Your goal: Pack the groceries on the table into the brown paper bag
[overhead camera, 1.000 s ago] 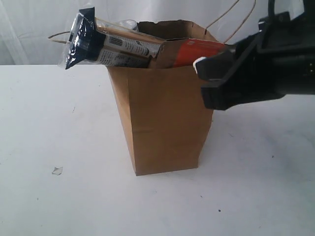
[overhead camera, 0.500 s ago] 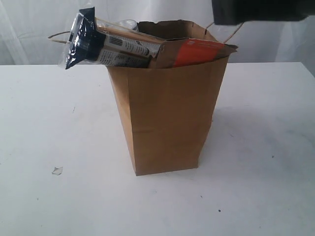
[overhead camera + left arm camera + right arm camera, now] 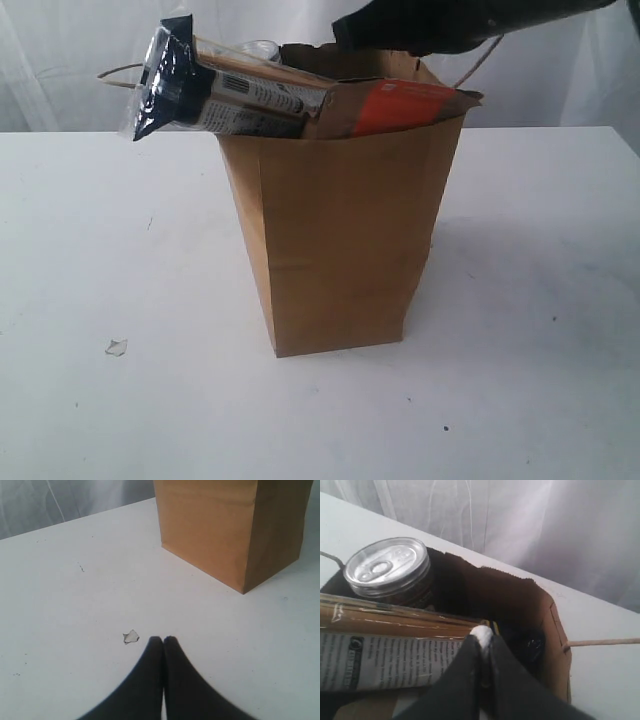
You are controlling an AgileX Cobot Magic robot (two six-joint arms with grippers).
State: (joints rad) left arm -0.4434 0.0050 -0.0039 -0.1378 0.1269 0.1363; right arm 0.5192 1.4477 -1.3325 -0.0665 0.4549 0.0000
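We start with the large flat white table, which has no grocery left on it that we can see. On it stands the tall kraft-brown paper bag, upright. The long navy-tan packet lies across the bag's mouth. Its long axis is nearly level, and its navy end juts well past the rim on the left arm's side. Beside it, the brown pouch with the orange label rests at the opposite rim. The dark silver-lidded can sits inside the bag.

The right gripper hovers right over the packet with its jaws closed and nothing held. The left gripper is closed and empty too, well above the table and short of the tiny clear wrapper scrap. We judge that the packet needs tipping endwise into the bag, and of the 2 arms the right is nearer.
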